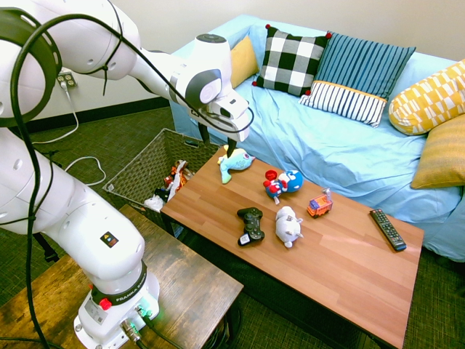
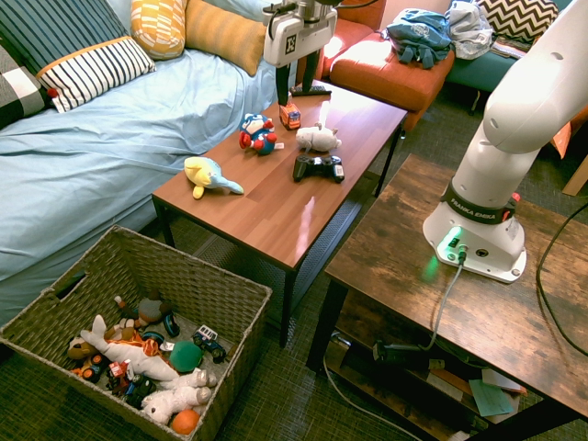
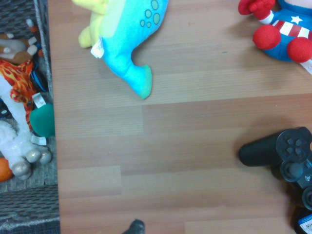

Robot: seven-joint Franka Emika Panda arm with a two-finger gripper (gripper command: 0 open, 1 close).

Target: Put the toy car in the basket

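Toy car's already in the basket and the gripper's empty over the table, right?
No. The toy car sits on the table, beside the red-and-blue plush; the first exterior view shows it. It isn't in the basket. The gripper is empty over the table.

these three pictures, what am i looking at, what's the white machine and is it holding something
The white machine is a robot arm with a two-finger gripper; its fingers stand open and hold nothing. Two pictures come from cameras in the room, on opposite sides of the arm. The third comes from a camera on the wrist, looking straight down. On the wooden table lie a blue fish plush, a red-and-blue plush figure, a white plush animal, a black game controller, a remote and the orange toy car. Beside the table stands the wicker basket, already holding toys.
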